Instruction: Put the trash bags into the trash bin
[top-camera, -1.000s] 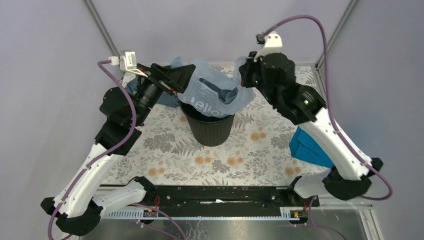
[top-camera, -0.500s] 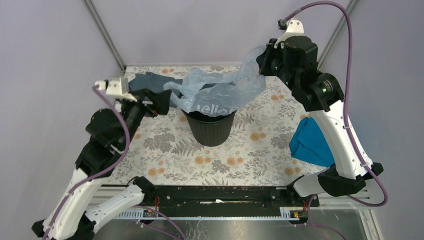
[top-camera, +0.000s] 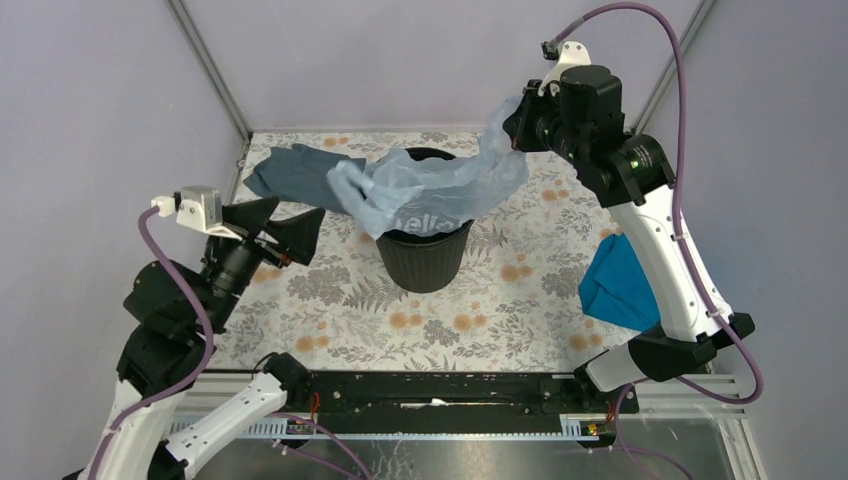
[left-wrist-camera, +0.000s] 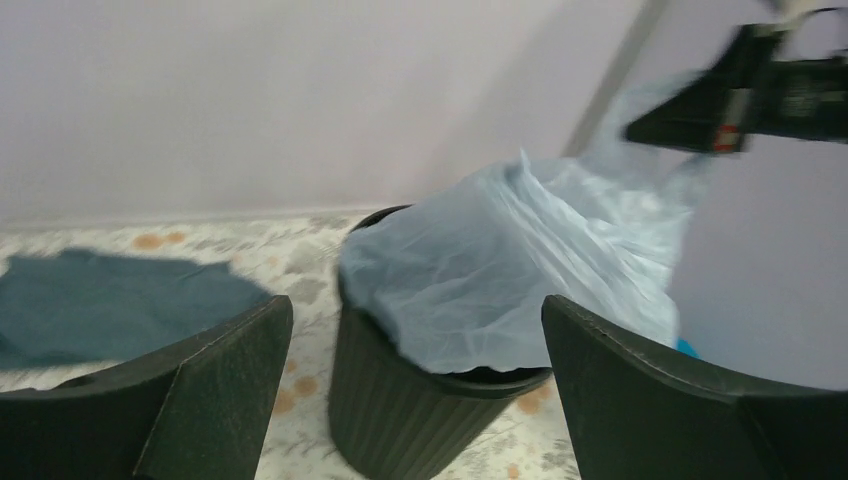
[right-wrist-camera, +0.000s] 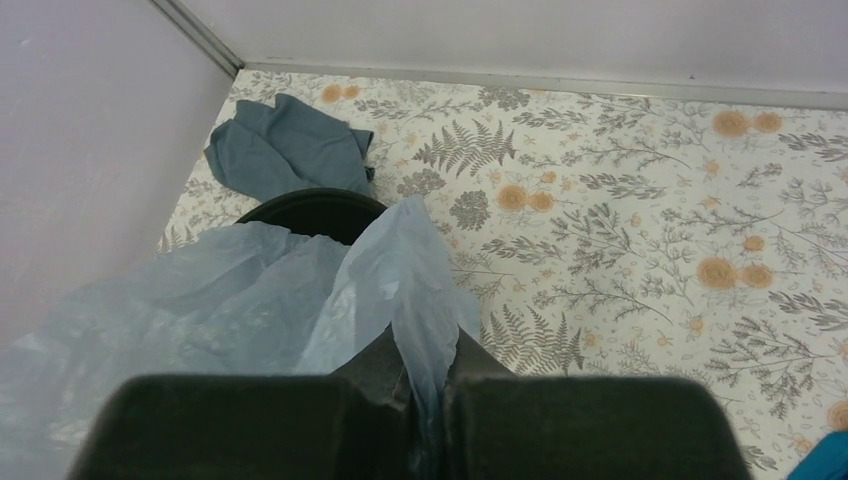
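Film of the trash bag (top-camera: 430, 185) looked light, limp, slippery; right gripper (top-camera: 511, 128) clamped one corner, left gripper (top-camera: 283, 223) gaped empty

slate-blue cloth (top-camera: 295, 172): far left corner | bright blue cloth (top-camera: 612, 285): right edge | floral mat (top-camera: 480, 300): underneath

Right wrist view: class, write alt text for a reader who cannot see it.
The right gripper pinches the pale blue trash bag, which trails over the black trash bin. A slate-blue cloth lies beyond on the floral table.
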